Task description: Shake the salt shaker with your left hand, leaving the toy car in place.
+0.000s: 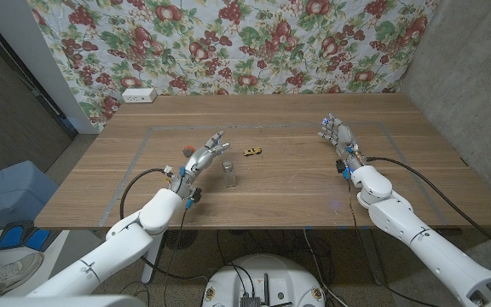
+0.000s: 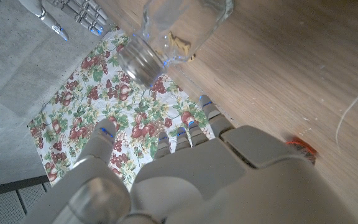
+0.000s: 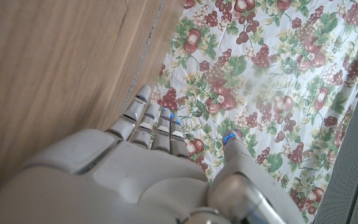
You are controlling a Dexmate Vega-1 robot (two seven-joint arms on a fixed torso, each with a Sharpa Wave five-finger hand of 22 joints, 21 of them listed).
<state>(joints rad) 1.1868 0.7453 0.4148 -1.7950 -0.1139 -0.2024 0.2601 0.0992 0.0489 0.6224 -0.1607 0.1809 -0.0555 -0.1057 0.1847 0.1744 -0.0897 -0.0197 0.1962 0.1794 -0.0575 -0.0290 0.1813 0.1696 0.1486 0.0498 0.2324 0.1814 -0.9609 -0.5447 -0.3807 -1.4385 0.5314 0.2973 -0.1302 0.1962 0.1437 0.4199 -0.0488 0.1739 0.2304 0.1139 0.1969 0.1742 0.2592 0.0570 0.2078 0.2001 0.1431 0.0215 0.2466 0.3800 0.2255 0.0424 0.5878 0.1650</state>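
In the head view the left hand [image 1: 201,157] sits left of centre, fingers spread and holding nothing, angled toward the upper right. Just right of it the glass salt shaker [image 1: 228,173] stands upright on the wooden worktop [image 1: 297,192], close to the fingertips but apart from them. The small toy car [image 1: 252,152] lies a little above and right of the shaker. At right of centre the right hand [image 1: 337,136] stands with fingers extended, close together, grasping nothing.

The left wrist view adds the shaker's metal cap [image 2: 138,62] and a small red object [image 2: 302,148] on the wood beside the hand. The right wrist view shows that hand's fingers [image 3: 149,118] side by side, thumb apart, before the floral cloth [image 3: 272,74].
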